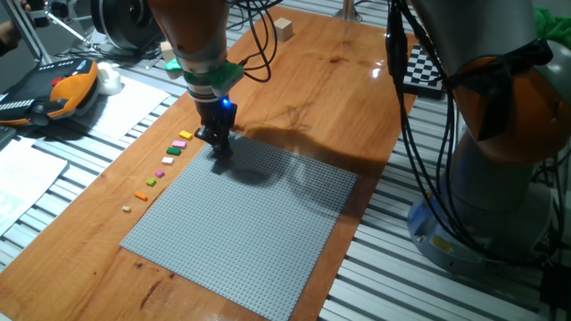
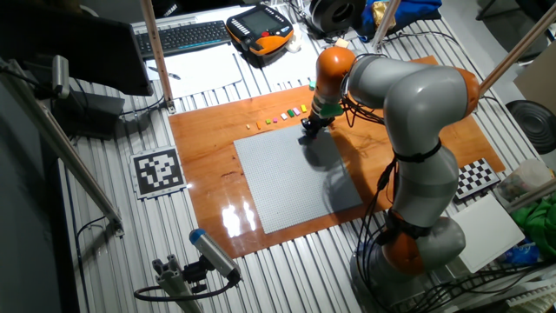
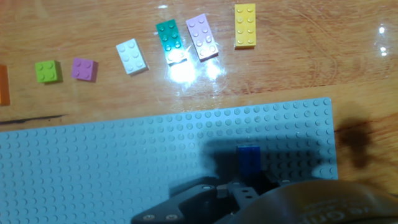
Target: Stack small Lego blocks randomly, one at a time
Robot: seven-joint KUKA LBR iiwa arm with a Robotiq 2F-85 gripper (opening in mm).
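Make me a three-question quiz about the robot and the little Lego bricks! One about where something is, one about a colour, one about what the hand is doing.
1. Where is the row of loose bricks?
A. On the wood beside the baseplate
B. On the baseplate
C. On the checkerboard

2. What colour is the brick at the gripper?
A. Red
B. Blue
C. White

3. The gripper is
A. high above the table
B. low over the baseplate
C. over the wood

A: yellow brick and white brick lie on wood.
B: blue brick.
B: gripper is low over the grey baseplate.
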